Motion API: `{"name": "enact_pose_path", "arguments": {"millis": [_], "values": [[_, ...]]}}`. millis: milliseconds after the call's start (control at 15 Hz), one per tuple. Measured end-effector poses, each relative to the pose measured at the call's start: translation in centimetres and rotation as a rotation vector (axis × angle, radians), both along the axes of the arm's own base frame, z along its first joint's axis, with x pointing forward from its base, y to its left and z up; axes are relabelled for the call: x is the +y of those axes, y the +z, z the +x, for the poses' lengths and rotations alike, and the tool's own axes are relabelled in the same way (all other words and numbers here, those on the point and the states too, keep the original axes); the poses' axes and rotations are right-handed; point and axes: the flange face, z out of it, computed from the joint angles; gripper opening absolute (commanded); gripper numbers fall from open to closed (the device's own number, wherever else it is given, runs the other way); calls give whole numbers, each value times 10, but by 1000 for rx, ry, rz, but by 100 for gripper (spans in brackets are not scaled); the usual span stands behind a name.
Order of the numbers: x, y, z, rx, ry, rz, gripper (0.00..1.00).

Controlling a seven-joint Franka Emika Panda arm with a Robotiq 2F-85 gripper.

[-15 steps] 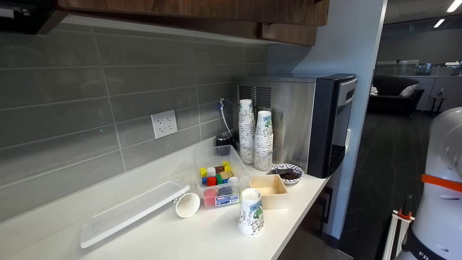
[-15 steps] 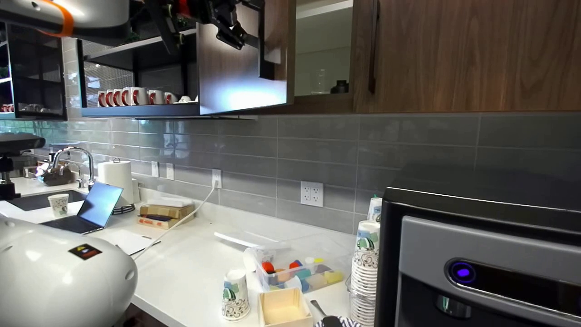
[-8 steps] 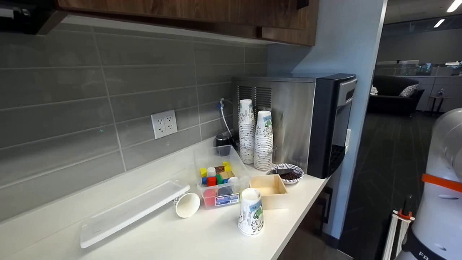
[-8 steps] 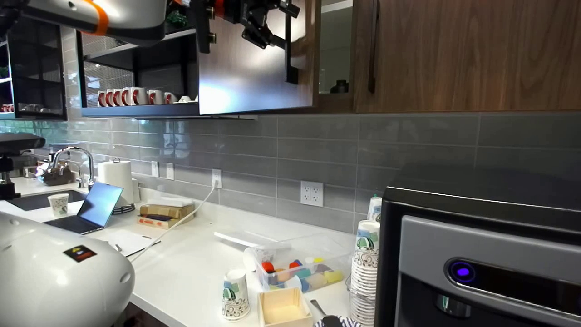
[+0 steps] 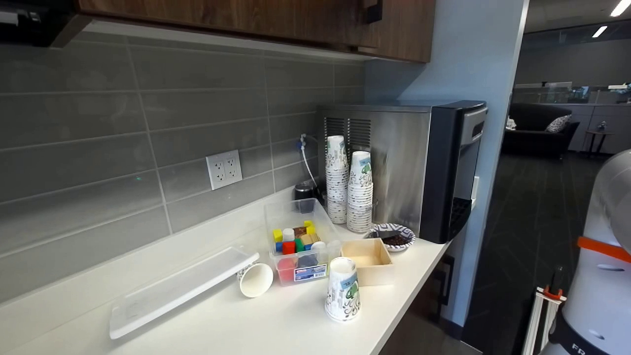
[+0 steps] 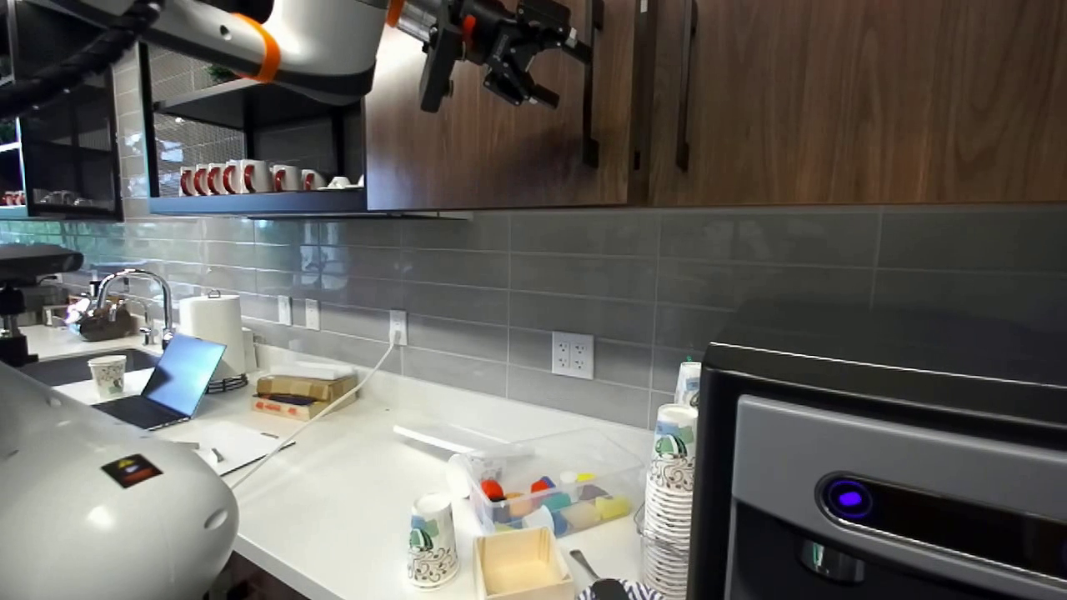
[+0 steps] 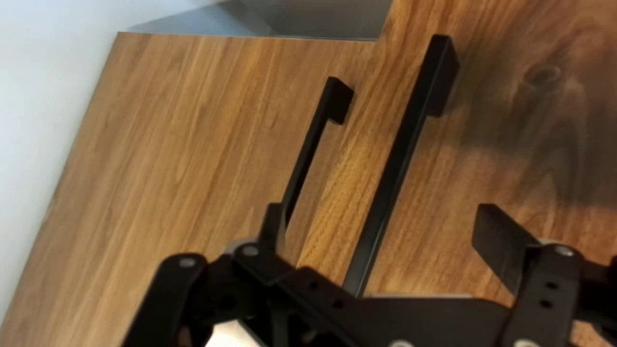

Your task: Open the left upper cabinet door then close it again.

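Left upper cabinet door (image 6: pixel 492 154): one, flat, wood-grain, upper centre of the frame in an exterior view; slightly ajar, its right edge standing a little proud of the neighbouring door (image 6: pixel 859 108). Dark bar handle (image 7: pixel 393 178): one, fixed near that edge, slanting right of centre in the wrist view. Gripper (image 7: pixel 381 212): fingers spread wide, nothing clasped; the bar passes between them in the wrist view, clear of both there, though depth, and so any contact, cannot be told. Step in hand, by judgement: the closing, near its end. Recommended handling: push rather than grip; bear on the door close to its free edge, where least force should serve; press straight inward, slowly, fingers kept from hooking behind the bar. Caution: the neighbouring handle (image 7: pixel 307 154), mid-frame in the wrist view, may foul the finger overlapping its lower visible end. Finish, as advised: both door faces level, then a straight withdrawal.
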Motion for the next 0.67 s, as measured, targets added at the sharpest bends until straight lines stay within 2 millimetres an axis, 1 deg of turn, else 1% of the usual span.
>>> {"name": "enact_pose_path", "arguments": {"millis": [267, 400, 533, 667], "values": [[4, 1, 28, -7, 87, 26, 100], [6, -1, 39, 7, 101, 36, 100], [9, -4, 46, 27, 85, 52, 100], [15, -7, 45, 56, 50, 63, 100]]}}
